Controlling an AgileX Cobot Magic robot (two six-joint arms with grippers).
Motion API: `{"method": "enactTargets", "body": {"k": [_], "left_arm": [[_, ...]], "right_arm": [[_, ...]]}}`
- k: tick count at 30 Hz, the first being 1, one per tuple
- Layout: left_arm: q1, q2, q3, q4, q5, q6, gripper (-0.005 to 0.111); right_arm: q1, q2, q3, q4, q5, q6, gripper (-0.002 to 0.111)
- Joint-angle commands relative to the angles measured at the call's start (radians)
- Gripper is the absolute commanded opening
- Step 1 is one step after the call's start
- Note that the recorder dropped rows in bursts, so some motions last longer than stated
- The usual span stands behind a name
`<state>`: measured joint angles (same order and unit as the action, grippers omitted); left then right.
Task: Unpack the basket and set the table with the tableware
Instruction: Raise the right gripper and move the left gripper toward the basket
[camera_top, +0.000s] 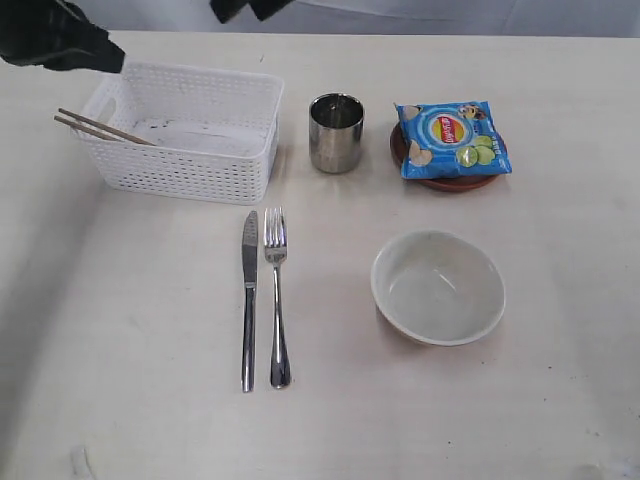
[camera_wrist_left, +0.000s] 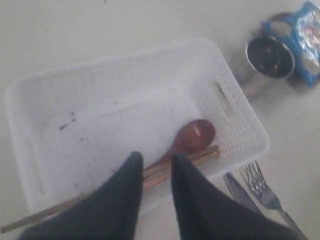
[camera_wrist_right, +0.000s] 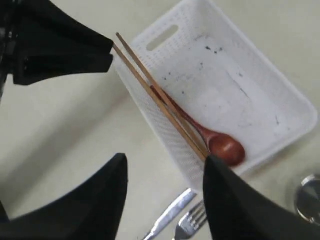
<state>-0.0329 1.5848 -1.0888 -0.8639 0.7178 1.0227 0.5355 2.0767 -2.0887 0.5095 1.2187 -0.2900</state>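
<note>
The white basket (camera_top: 185, 130) stands at the back left of the table (camera_top: 130, 330). Two wooden chopsticks (camera_top: 100, 127) lean across it, their ends poking out over the left rim. A reddish-brown spoon (camera_wrist_left: 192, 137) lies inside beside the chopsticks (camera_wrist_left: 200, 156). My left gripper (camera_wrist_left: 156, 165) hovers above them, open by a narrow gap, holding nothing. My right gripper (camera_wrist_right: 165, 170) is partly open over the table by the basket's corner (camera_wrist_right: 200, 175), above the knife (camera_wrist_right: 172, 212) and fork (camera_wrist_right: 192, 225). On the table lie the knife (camera_top: 248, 300), fork (camera_top: 276, 295), bowl (camera_top: 438, 287) and steel cup (camera_top: 335, 130).
A blue chip bag (camera_top: 452, 138) lies on the reddish-brown plate (camera_top: 440, 182) at the back right, next to the cup. The left arm (camera_top: 60, 40) hangs over the table's far left corner, and a dark part of the right arm (camera_top: 250, 8) shows at the top edge.
</note>
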Motion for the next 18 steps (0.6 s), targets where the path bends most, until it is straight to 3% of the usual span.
{"method": "enactTargets", "body": {"k": [1, 3, 5, 9, 13, 18], "left_arm": [[-0.109, -0.006, 0.008, 0.134, -0.01, -0.011, 0.053], [-0.185, -0.006, 0.008, 0.239, -0.03, -0.105, 0.054], [-0.282, -0.006, 0.008, 0.446, -0.028, -0.275, 0.054], [-0.384, -0.006, 0.01, 0.627, 0.059, -0.195, 0.054], [-0.408, 0.02, 0.012, 0.648, -0.089, 0.052, 0.054], [-0.408, 0.104, 0.012, 0.651, -0.112, 0.081, 0.054]], "right_arm": [[-0.075, -0.152, 0.226, 0.055, 0.002, -0.079, 0.046], [-0.111, -0.261, 0.351, 0.098, 0.002, -0.126, 0.046], [-0.166, -0.37, 0.497, 0.096, -0.035, -0.126, 0.046], [-0.232, -0.419, 0.638, 0.166, -0.089, -0.126, 0.046], [-0.189, -0.419, 0.672, 0.246, -0.034, -0.205, 0.046], [-0.161, -0.419, 0.672, 0.244, -0.037, -0.208, 0.046]]}}
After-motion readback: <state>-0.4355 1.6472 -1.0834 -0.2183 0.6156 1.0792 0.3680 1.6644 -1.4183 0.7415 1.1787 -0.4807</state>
